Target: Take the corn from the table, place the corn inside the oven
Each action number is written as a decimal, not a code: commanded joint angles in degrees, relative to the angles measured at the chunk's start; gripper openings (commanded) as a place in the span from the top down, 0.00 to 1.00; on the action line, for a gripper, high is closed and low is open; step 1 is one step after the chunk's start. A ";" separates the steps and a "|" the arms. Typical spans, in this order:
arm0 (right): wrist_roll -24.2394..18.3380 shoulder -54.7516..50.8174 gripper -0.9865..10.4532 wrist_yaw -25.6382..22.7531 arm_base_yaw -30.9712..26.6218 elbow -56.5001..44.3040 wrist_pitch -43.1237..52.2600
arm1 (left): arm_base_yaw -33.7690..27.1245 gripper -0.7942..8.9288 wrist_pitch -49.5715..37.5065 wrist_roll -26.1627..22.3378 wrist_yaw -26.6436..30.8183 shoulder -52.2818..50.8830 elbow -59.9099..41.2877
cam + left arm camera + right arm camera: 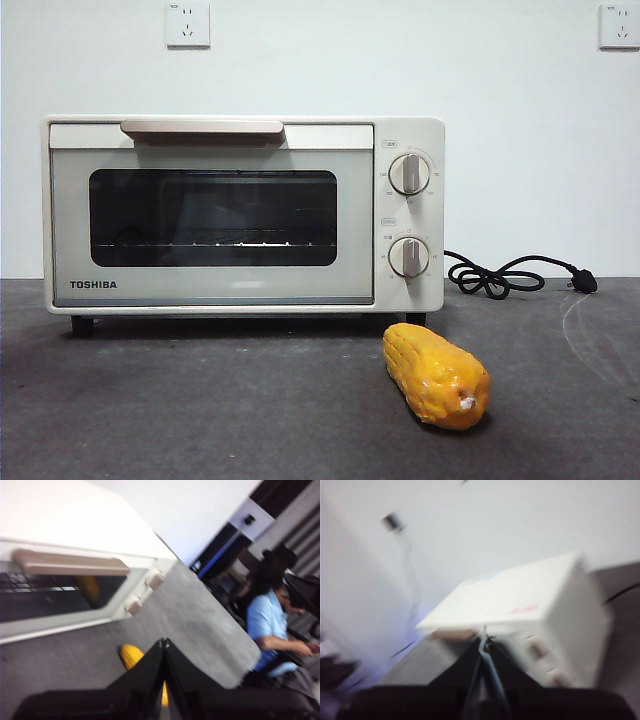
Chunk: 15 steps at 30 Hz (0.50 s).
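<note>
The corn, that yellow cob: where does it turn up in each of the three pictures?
Front view: the corn lies on the table, before the oven, below its knobs.
Left wrist view: partly hidden behind the shut left gripper, near the oven's knob corner.
Right wrist view: not in it.
Shared landmark: the oven's beige handle.

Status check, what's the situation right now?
Both grippers shut, empty, aloft. Yellow-orange corn cob lying on grey table. Cream toaster oven door closed.
</note>
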State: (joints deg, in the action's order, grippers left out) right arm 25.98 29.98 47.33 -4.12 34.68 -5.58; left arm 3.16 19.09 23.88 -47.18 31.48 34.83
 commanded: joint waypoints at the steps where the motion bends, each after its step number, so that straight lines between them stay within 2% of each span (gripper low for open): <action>1: -0.79 6.21 0.92 9.11 0.61 4.35 -3.87 | 0.98 0.92 3.26 -3.63 -1.36 3.54 3.04; 2: -1.22 9.01 0.92 12.15 1.53 6.32 -6.01 | 1.64 0.92 5.81 -5.68 -1.20 5.22 4.81; 4: -3.80 12.63 0.92 15.04 3.56 9.03 -9.73 | 2.80 0.92 10.01 -9.22 -0.94 8.02 7.63; 7: -10.27 17.73 0.92 13.92 8.31 13.33 -18.38 | 5.18 0.92 18.05 -15.04 2.91 12.70 12.81; 10: -16.81 22.45 0.91 6.43 14.32 17.16 -27.12 | 8.48 0.92 24.68 -19.21 10.56 17.14 17.75; 12: -19.39 25.55 0.89 -1.27 18.93 19.32 -31.36 | 10.95 0.92 27.96 -20.74 16.02 19.91 20.70; 13: -19.96 26.84 0.84 -4.68 20.79 20.20 -32.81 | 11.96 0.92 28.92 -21.33 17.92 20.90 21.75; 15: -19.98 29.57 0.66 -12.79 24.76 22.01 -35.17 | 13.94 0.92 29.77 -21.84 20.83 22.77 23.47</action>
State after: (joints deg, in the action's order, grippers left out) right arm 8.49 58.74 38.94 19.20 56.05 -40.45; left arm 16.47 48.60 4.47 -27.40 53.84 57.89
